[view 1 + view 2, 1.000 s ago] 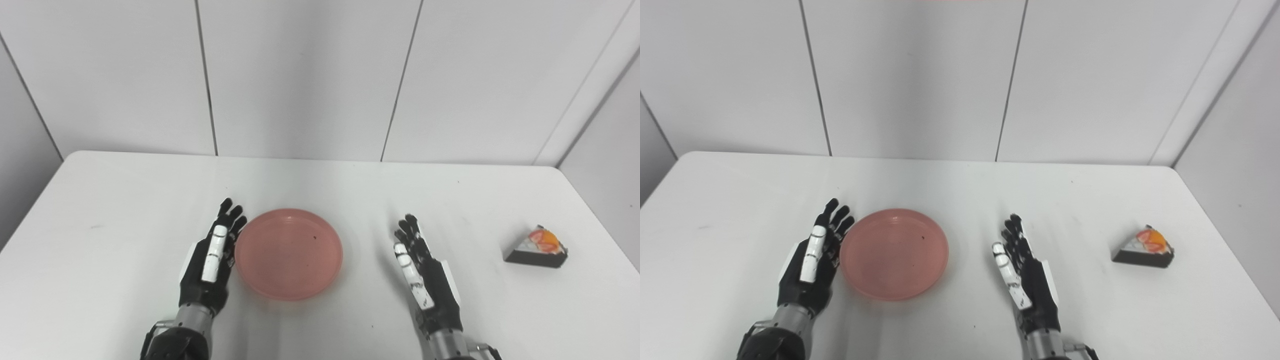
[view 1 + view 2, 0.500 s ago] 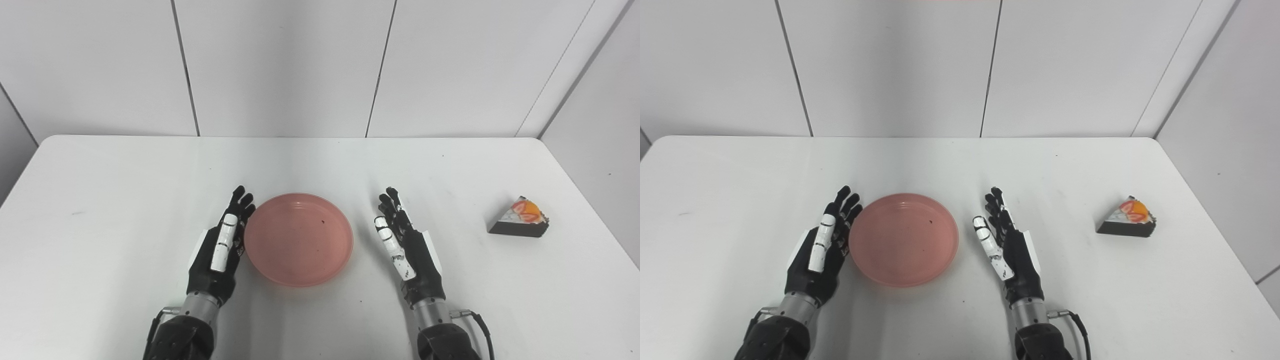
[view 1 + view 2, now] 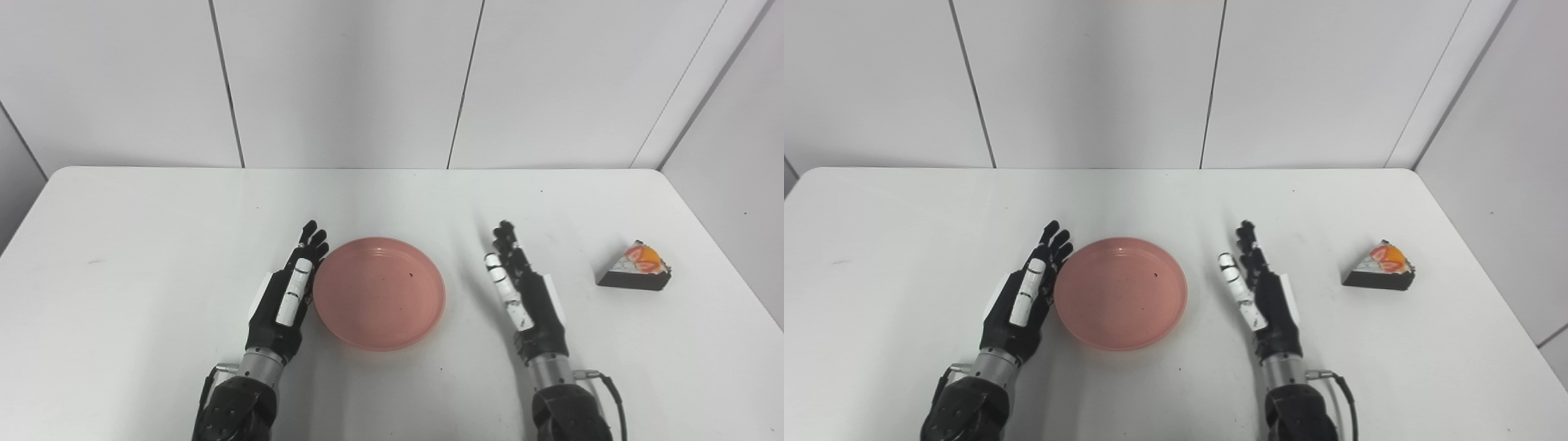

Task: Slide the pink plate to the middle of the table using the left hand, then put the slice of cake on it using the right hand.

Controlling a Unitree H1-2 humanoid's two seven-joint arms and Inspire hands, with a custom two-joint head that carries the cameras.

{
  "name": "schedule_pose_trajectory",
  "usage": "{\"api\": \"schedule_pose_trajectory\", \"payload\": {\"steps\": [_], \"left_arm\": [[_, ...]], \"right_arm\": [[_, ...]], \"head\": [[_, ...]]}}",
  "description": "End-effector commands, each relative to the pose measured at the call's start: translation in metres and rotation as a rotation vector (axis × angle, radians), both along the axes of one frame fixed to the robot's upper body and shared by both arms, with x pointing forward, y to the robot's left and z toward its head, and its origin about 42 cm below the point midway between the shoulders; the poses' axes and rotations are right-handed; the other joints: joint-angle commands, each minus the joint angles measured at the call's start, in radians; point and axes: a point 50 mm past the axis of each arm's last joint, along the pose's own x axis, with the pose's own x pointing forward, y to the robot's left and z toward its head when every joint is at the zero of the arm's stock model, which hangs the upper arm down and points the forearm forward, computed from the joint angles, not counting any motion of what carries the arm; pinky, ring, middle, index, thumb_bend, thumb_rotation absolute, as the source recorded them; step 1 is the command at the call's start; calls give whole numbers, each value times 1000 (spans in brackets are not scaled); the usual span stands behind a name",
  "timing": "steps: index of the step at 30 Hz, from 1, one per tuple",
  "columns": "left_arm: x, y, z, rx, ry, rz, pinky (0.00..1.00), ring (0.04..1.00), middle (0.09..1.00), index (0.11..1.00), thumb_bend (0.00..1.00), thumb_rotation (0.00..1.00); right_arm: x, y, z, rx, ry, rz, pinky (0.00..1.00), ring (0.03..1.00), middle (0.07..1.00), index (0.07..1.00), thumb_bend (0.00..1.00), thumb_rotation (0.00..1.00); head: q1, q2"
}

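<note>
Step one, sliding: left hand (image 3: 286, 300), flat and released, edge against pink plate (image 3: 380, 293) near mid-table; right hand (image 3: 525, 297) released, empty; cake slice (image 3: 637, 274) well to its right, to be grasped next.

Both forearms run off the near edge. The dark speck on the pink plate (image 3: 380, 293) is too small to identify.
</note>
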Motion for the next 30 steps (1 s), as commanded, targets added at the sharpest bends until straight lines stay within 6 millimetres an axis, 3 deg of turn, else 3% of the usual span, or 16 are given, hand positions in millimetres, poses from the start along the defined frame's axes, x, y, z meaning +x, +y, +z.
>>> {"api": "schedule_pose_trajectory", "payload": {"steps": [1,7,12,14,19,23,27,30], "left_arm": [[-5,-7,-16,1,13,32,1000,998,998,1000,619,929],[2,-8,-15,15,-8,64,1000,1000,1000,1000,637,976],[5,-4,-18,19,-19,68,1000,1000,1000,1000,635,997],[5,-1,-18,14,-17,66,1000,1000,1000,1000,629,992],[3,6,-18,14,-10,71,1000,1000,1000,1000,618,971],[3,11,-19,26,-9,81,998,995,993,1000,620,961],[4,16,-22,31,-9,84,990,992,991,998,599,965],[5,21,-23,24,-8,76,997,997,997,1000,594,962]], "right_arm": [[13,-14,26,-40,-149,-37,986,952,947,958,595,752],[26,-45,61,-190,-209,-170,916,925,902,920,561,651],[30,-71,92,-309,-217,-199,752,878,891,900,640,463],[29,-81,104,-420,-204,-252,774,866,880,889,660,442],[23,-100,123,-584,-138,-353,826,866,872,878,713,421],[22,-115,133,-687,-89,-417,761,858,890,876,723,382],[20,-132,138,-754,-3,-500,734,860,893,866,698,476],[21,-141,138,-781,26,-533,764,880,892,860,696,481]], "head": [[-1,-9],[-27,-38],[-77,-67],[-106,-77],[-154,-91],[-171,-99],[-197,-107],[-243,-115]]}}
